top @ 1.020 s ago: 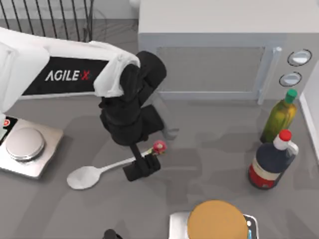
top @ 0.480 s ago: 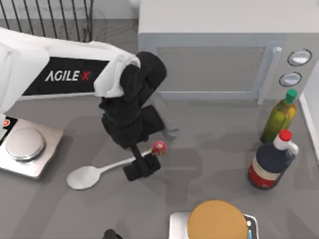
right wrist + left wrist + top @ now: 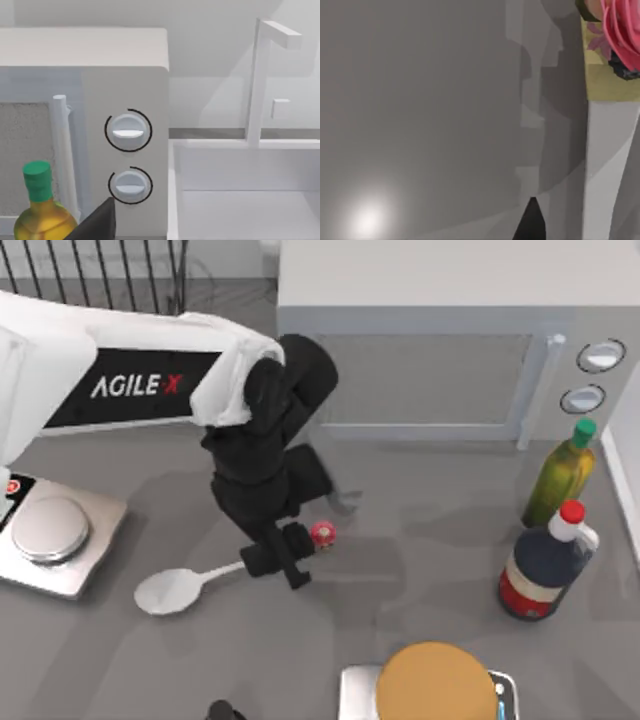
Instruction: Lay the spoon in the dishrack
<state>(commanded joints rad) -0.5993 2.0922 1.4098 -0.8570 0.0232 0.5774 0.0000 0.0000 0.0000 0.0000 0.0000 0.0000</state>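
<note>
The spoon (image 3: 185, 587) is seen on the grey table (image 3: 420, 570), near the middle in the top view. Its white bowl points to the left, and its thin handle runs to the right and ends in a small red knob (image 3: 322, 532). The left gripper (image 3: 283, 558) is set down over the handle, close to the knob. It seems to be closed on the handle, but the fingers are partly hidden by the arm, so this is only a guess. In the left wrist view the pink knob (image 3: 620, 30) is seen very close.

The spoon is judged to be light, stiff and smooth, so it may slip or swing. With a hold so near the knob, the bowl end may hang down. A hold nearer the middle of the handle would be steadier.

The rack (image 3: 100, 275) is seen at the top left of the table, well apart from the spoon. The right arm is parked off to the side, facing the microwave (image 3: 100, 125).
</note>
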